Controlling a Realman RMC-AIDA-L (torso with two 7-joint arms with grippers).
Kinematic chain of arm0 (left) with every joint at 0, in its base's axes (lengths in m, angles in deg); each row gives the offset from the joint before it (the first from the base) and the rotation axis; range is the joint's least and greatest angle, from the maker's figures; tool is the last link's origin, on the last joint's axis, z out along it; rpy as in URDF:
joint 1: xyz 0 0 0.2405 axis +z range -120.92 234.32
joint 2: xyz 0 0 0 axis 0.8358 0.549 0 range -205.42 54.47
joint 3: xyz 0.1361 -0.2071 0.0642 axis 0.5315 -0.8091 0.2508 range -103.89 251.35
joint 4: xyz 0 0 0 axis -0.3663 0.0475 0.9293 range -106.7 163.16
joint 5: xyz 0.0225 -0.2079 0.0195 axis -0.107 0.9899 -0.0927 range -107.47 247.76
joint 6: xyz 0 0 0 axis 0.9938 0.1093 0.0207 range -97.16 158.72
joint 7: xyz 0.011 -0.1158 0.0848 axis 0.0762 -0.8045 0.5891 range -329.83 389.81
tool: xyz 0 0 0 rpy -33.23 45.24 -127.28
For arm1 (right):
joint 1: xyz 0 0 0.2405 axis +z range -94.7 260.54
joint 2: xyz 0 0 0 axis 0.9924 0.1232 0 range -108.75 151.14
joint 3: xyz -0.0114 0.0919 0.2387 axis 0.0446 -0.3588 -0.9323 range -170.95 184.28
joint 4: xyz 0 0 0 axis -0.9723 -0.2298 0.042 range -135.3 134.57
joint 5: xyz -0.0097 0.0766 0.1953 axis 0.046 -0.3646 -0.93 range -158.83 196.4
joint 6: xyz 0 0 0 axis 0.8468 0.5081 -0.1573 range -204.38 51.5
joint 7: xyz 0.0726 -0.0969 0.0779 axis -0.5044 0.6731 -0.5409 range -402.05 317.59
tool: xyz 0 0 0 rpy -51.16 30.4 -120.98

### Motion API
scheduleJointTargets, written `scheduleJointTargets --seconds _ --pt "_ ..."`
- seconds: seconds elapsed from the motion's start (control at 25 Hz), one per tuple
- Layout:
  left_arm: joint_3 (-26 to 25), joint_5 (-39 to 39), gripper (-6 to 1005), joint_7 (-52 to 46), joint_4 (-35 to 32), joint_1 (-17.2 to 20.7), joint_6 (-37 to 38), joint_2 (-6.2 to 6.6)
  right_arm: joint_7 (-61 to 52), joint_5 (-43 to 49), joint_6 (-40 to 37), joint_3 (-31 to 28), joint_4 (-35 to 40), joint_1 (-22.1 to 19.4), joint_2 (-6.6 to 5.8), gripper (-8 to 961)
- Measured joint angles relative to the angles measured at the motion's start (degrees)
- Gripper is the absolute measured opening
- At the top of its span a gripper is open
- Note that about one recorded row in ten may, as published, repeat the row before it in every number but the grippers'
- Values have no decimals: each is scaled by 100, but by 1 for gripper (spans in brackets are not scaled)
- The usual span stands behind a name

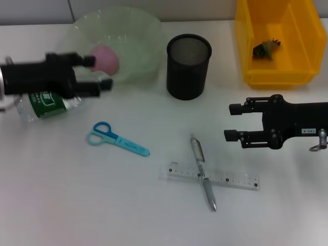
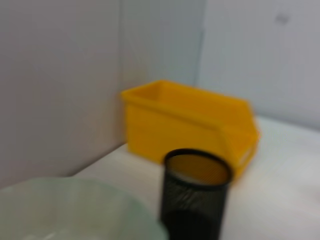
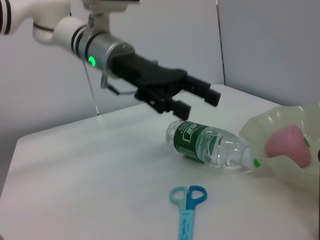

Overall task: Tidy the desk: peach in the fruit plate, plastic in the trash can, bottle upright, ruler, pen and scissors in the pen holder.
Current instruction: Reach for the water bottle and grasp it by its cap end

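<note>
Head view: left gripper (image 1: 102, 73), fingers apart, partly hides the lying bottle (image 1: 45, 103); right gripper (image 1: 233, 122) hangs open.

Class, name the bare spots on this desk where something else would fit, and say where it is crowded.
Bare: the near-left desk below the scissors, and the strip between the scissors and the pen crossing the ruler. Crowded: the far edge, with fruit plate, pen holder and trash can.

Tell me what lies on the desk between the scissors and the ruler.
Nothing: in the head view the desk is bare between the scissors and the ruler. The pen lies across the ruler itself, not in that stretch.
</note>
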Motion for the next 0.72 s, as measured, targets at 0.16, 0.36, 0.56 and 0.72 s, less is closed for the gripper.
scheduleJointTargets --seconds 0.16,0.36,0.56,0.72 --pt "-267 -1169 814 -458 -544 -275 -193 -40 -4 3 -3 11 -2 9 3 689" --pt "-470 -2835 814 -979 -653 -781 -593 -133 -29 6 -9 20 -6 20 5 688" --pt "-509 -3894 814 -1272 -644 -1062 -848 -319 -36 10 -12 20 -7 31 5 688" --pt "-481 -4232 814 -1320 -624 -1122 -1046 -450 -38 10 -15 12 -3 45 5 687"
